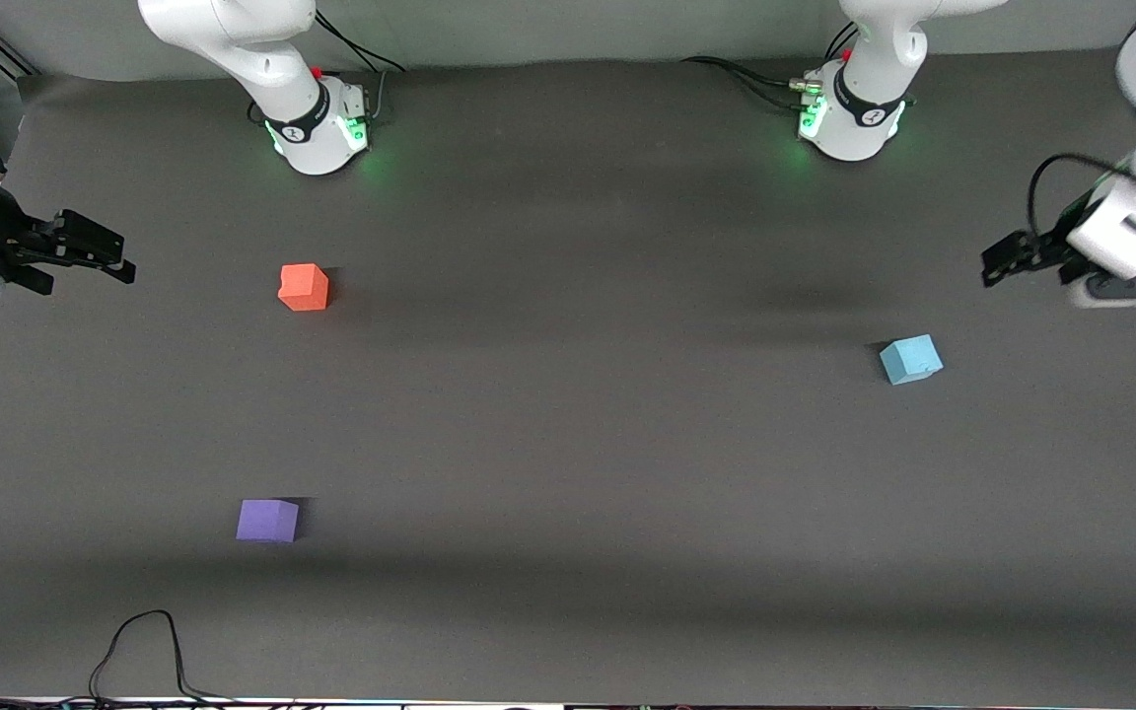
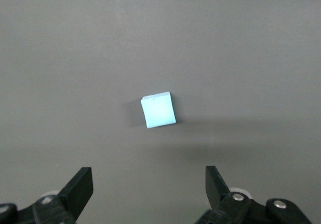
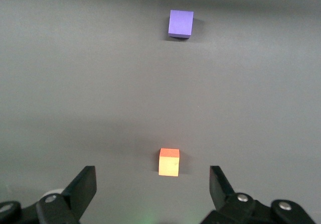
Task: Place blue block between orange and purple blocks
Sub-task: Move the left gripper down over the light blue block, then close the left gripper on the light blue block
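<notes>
The blue block [image 1: 910,358] lies on the dark table toward the left arm's end; it also shows in the left wrist view [image 2: 158,110]. The orange block [image 1: 304,287] and the purple block [image 1: 267,521] lie toward the right arm's end, well apart, with the purple one nearer the front camera. Both show in the right wrist view, orange [image 3: 169,162] and purple [image 3: 180,23]. My left gripper [image 1: 1000,261] hangs open and empty over the table's end, apart from the blue block; in its own view [image 2: 149,180] the jaws stand wide. My right gripper [image 1: 119,258] hangs open and empty over the table's other end [image 3: 152,178].
The two arm bases [image 1: 317,123] [image 1: 849,113] stand along the table's back edge. A black cable [image 1: 144,646] loops on the table at the edge nearest the front camera, toward the right arm's end. Bare grey table [image 1: 578,414] lies between the blocks.
</notes>
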Controlling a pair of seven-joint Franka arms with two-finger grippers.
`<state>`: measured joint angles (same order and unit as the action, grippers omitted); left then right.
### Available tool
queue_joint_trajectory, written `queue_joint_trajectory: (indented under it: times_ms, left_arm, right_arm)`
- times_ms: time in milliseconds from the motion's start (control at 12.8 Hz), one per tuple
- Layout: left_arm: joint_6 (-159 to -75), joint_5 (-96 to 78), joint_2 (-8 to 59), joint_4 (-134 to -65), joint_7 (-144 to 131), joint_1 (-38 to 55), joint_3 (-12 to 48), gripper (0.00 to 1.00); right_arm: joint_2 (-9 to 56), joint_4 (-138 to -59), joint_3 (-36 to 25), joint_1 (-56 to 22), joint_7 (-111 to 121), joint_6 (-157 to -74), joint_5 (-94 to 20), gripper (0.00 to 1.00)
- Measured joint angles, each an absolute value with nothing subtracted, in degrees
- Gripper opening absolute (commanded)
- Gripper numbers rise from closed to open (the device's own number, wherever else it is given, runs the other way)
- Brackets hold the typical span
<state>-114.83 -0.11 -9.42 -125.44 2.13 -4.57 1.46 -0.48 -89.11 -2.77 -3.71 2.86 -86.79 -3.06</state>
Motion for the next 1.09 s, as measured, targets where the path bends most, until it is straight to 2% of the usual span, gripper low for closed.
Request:
queue_joint_trajectory:
  times_ms: [235, 469, 782, 1095]
  left_arm:
    - [-130.6, -0.1, -4.0, -134.9, 2.1, -4.7, 1.3, 1.0]
    - [-141.7, -0.1, 4.3, -136.9, 2.0, -5.5, 1.1, 1.0]
    - [-150.7, -0.1, 11.9, -136.8, 2.0, -6.2, 1.1, 1.0]
    - [-153.0, -0.1, 14.1, -136.7, 1.4, -6.2, 1.3, 1.0]
  right_arm:
    - [-0.1, -89.1, -2.8, -3.7, 2.8, -86.8, -3.1, 1.0]
    - [0.3, -89.1, -2.8, -3.7, 2.8, -86.8, -3.0, 1.0]
    - [0.3, -89.1, -2.8, -3.7, 2.8, -86.8, -3.0, 1.0]
    - [0.3, -89.1, -2.8, -3.7, 2.8, -86.8, -3.0, 1.0]
